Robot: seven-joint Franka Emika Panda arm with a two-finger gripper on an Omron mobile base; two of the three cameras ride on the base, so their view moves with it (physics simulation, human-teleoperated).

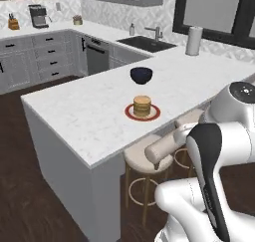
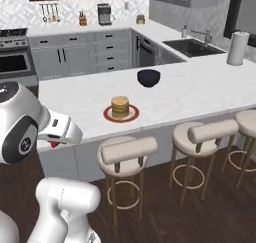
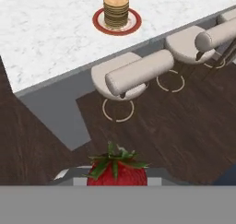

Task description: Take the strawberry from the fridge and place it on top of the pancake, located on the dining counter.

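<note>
Still short of the tabletop [image 3: 41,38] edge, the jaws clamped on the strawberry [image 3: 117,171] could drop it before the pancake [image 3: 115,10], since stools [image 3: 131,72] stand between.

The strawberry [image 3: 117,169] shows between the fingers, its lower half cut off.

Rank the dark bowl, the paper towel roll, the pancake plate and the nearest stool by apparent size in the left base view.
1. Nearest stool, helped by being closest to the camera.
2. Pancake plate.
3. Paper towel roll and dark bowl: too alike to rank, and the roll stands farther off.
</note>
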